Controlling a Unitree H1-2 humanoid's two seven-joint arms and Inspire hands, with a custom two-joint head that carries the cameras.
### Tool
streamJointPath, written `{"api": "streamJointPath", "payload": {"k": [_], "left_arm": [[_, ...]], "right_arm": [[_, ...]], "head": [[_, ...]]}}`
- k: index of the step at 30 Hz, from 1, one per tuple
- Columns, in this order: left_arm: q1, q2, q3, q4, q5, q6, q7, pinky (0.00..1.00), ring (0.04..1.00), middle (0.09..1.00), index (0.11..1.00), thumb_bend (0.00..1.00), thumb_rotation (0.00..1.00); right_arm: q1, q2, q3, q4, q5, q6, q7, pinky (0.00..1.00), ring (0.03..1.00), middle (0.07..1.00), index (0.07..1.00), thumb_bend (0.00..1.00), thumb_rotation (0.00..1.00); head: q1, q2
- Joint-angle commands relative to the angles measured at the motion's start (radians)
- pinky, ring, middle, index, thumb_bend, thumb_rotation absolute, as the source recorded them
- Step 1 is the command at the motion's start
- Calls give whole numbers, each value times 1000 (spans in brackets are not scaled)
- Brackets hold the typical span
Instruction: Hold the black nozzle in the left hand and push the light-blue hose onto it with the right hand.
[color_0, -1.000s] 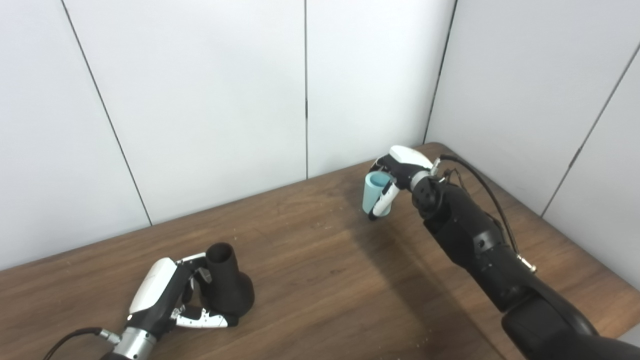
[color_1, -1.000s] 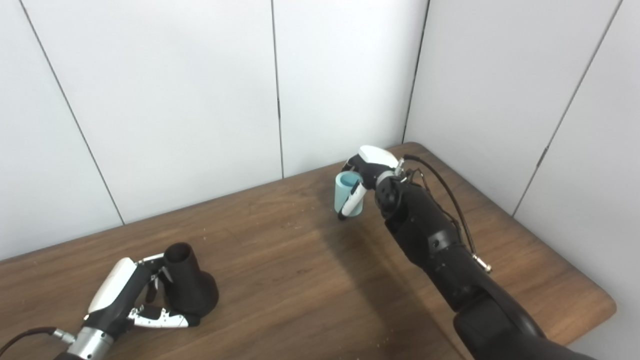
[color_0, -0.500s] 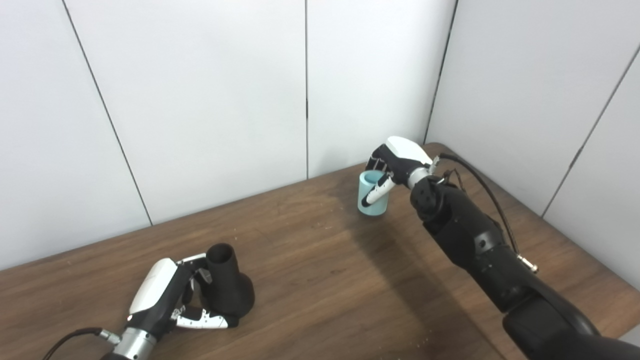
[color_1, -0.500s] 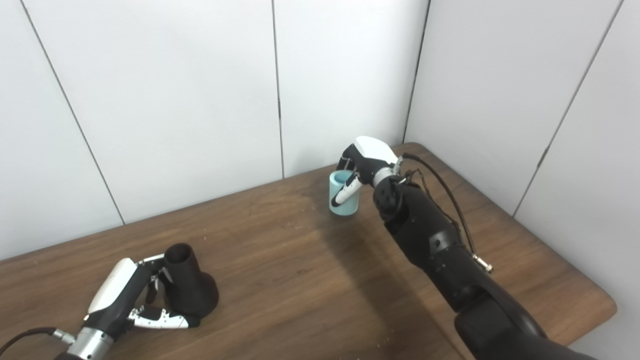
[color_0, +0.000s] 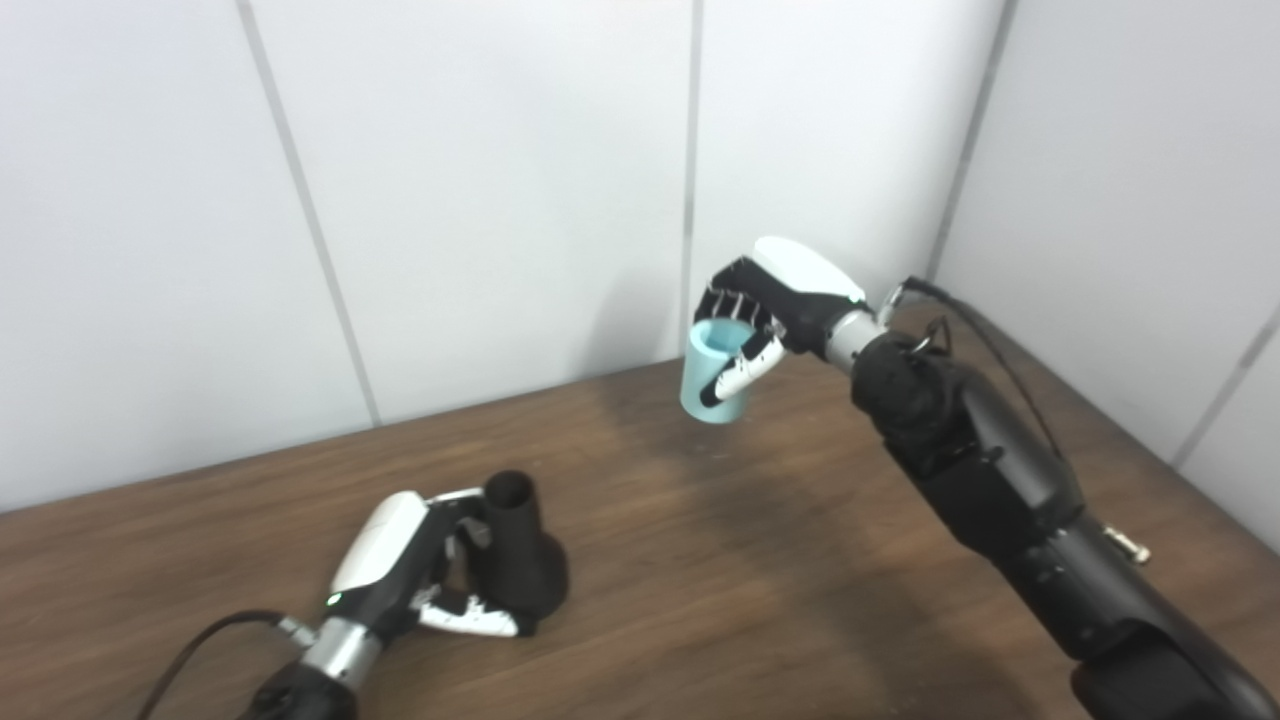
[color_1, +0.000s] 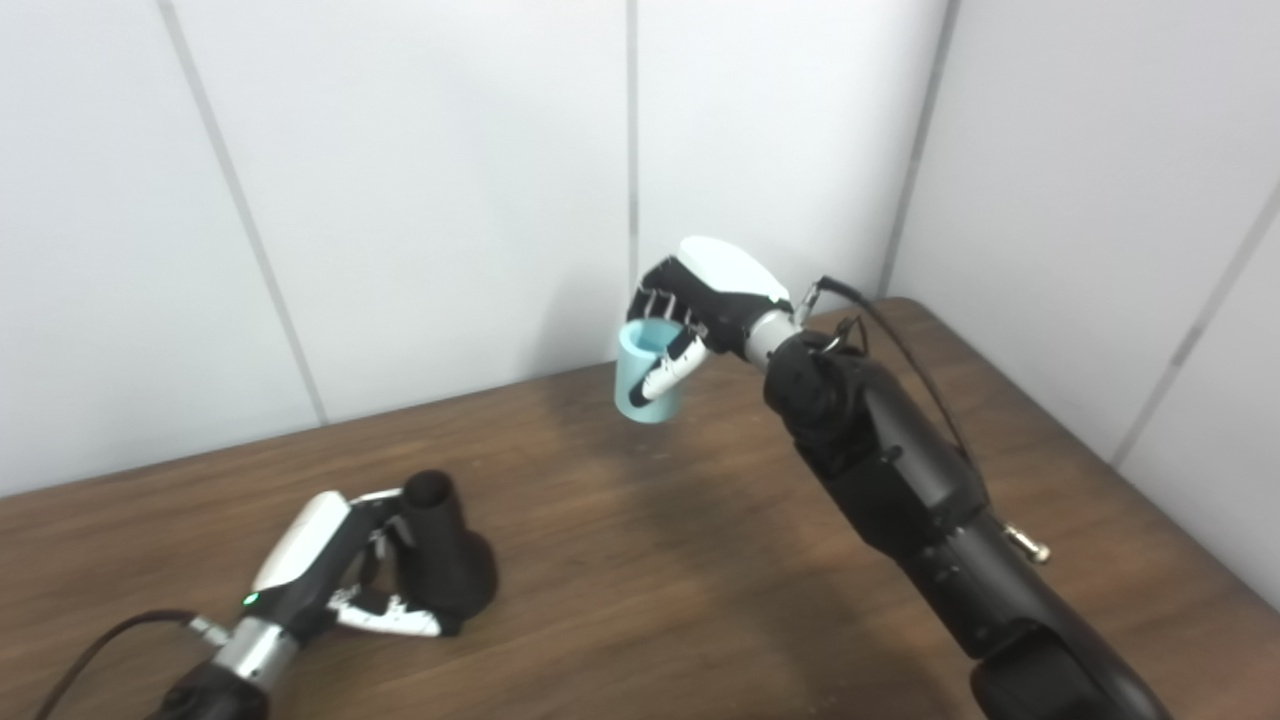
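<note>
Change: the light-blue hose (color_0: 714, 375), resting on the wooden table (color_0: 700, 600) half a second ago, now hangs clear of it near the middle of the view; the camera has also shifted.
Meaning: the pick-up looks done; carrying it across to the nozzle comes next.
Right hand (color_0: 775, 300): fingers wrapped round the hose's upper part, open end up.
Left hand (color_1: 330, 570): closed around the black nozzle (color_1: 435, 560), which stands on the table at the near left.
Gap: hose and nozzle well apart.
</note>
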Motion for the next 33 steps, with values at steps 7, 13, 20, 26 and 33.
{"api": "streamJointPath", "payload": {"k": [7, 13, 20, 26, 33], "left_arm": [[79, -30, -72, 26, 88, 120, -98, 354, 400, 483, 491, 525, 0], [72, -54, -81, 17, 95, 183, -104, 342, 400, 477, 495, 525, 0], [66, -75, -91, 9, 94, 221, -112, 340, 411, 470, 500, 525, 0], [67, -82, -91, -7, 91, 231, -118, 413, 423, 475, 497, 524, 0], [70, -79, -92, -18, 99, 236, -120, 360, 401, 455, 507, 524, 0]], "right_arm": [[-124, 13, 17, -129, 33, -1, 84, 394, 458, 476, 483, 521, 0], [-158, 24, 37, -161, 38, -27, 115, 400, 451, 478, 484, 521, 0], [-164, 45, 28, -170, 74, -45, 115, 389, 434, 501, 474, 520, 0], [-151, 69, 30, -174, 84, -41, 121, 371, 432, 498, 480, 519, 0], [-133, 81, 47, -184, 81, -23, 145, 528, 439, 489, 483, 520, 0]], "head": [[132, 0], [227, 16], [287, 31], [289, 41], [277, 51]]}}
